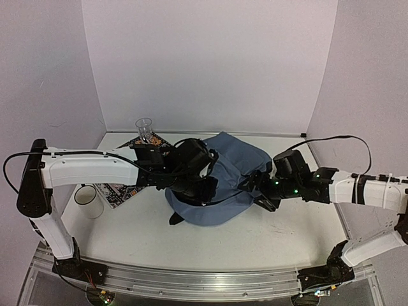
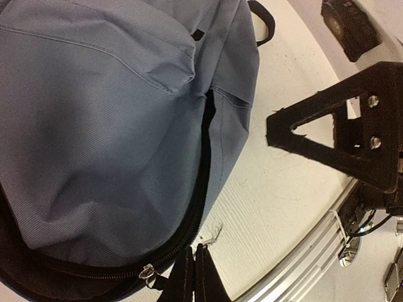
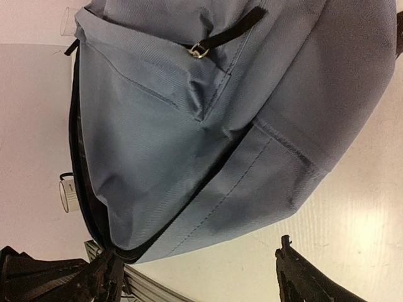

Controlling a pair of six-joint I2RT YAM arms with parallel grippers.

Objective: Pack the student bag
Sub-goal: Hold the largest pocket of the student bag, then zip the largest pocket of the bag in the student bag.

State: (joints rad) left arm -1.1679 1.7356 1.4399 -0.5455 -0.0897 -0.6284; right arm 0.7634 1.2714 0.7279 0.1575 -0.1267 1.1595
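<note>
The student bag [image 1: 220, 178], a soft grey-blue backpack, lies in the middle of the table. Its dark zipper line [image 2: 200, 189] curves round the edge and gapes a little at one end. My left gripper [image 1: 199, 186] is over the bag's near left edge. Its fingers [image 2: 192, 277] are pressed together beside the metal zipper ring [image 2: 147, 272], whose black pull tab runs in under them. My right gripper [image 1: 258, 189] is at the bag's right side, open wide. In the right wrist view [image 3: 201, 280] the bag's lower edge [image 3: 208, 207] lies just beyond its fingers.
A clear plastic cup [image 1: 145, 127] stands at the back left. A white cup [image 1: 88, 201] and a patterned flat book [image 1: 118, 191] lie at the left under my left arm. An aluminium rail [image 1: 191, 280] runs along the front edge. Walls close in on three sides.
</note>
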